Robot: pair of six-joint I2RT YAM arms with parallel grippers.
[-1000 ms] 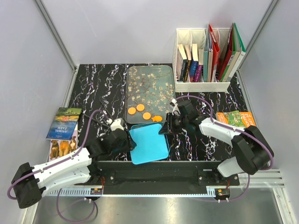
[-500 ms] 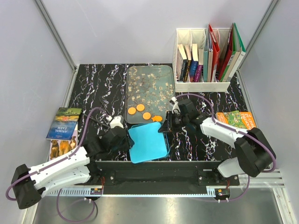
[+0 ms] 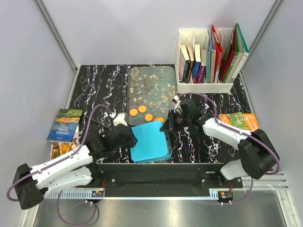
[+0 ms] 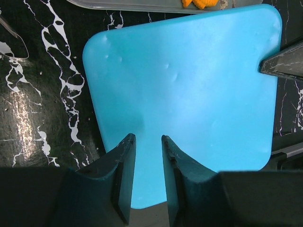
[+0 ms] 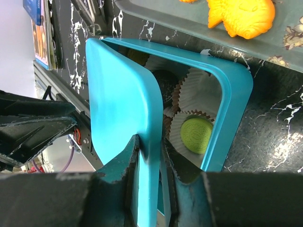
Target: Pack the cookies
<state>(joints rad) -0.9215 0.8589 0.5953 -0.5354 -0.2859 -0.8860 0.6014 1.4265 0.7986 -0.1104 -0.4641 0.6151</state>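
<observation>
A blue lid (image 3: 149, 137) stands tilted over the blue box (image 5: 232, 118), its right edge raised. My right gripper (image 5: 150, 142) is shut on that raised edge of the lid (image 5: 118, 104). Inside the box, a green cookie (image 5: 196, 135) lies in a white paper cup and a dark one (image 5: 165, 85) shows behind it. Three round orange cookies (image 3: 142, 109) and an orange fish-shaped one (image 5: 241, 16) lie on the glass tray (image 3: 151, 85). My left gripper (image 4: 148, 138) hovers at the lid's left side (image 4: 189, 85), jaws a narrow gap apart with nothing between them.
A white file holder (image 3: 206, 56) full of books stands at the back right. A picture book (image 3: 64, 125) lies at the left table edge and another book (image 3: 239, 120) lies at the right, beside my right arm.
My right gripper has lifted the lid's right edge, uncovering part of the box. The lid has slid slightly left. Both grippers' jaws have narrowed, and my left gripper has crept forward.
</observation>
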